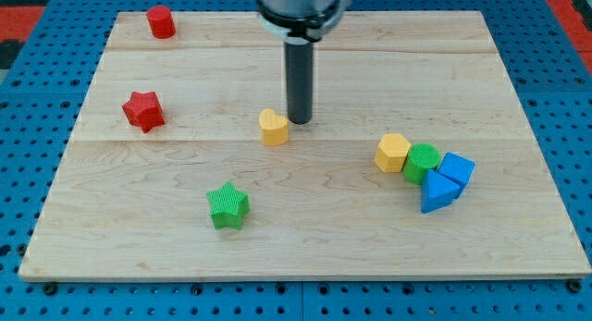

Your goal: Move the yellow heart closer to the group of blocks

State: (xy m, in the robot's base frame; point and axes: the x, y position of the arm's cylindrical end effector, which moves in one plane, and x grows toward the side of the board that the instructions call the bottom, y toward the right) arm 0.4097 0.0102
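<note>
Camera view: my tip (299,122) stands on the wooden board (518,80) just to the right of, and slightly above, the yellow heart (273,128), close enough that I cannot tell whether the two touch. I carry no jaws to open or close; the rod is bare and holds nothing. The heart sits near the middle of the frame, well apart from the group at the right: a yellow hexagonal block (392,153), a green cylinder (422,162), a blue cube (456,167) and a blue triangle (437,191), all packed together.

The trouble, as I judge it, is my side of the heart. The group lies to the right and a little lower, and I am on that same side, so any push from here would drive the heart left, away from its target. I need to circle to its upper left first, and a careless swing could clip it on the way. A push off-centre on its rounded lobes could spin it aside towards the green star (228,206) at lower left of centre. Overshooting could scatter the group. The red star (143,110) and red cylinder (161,21) at upper left look safely out of play.
</note>
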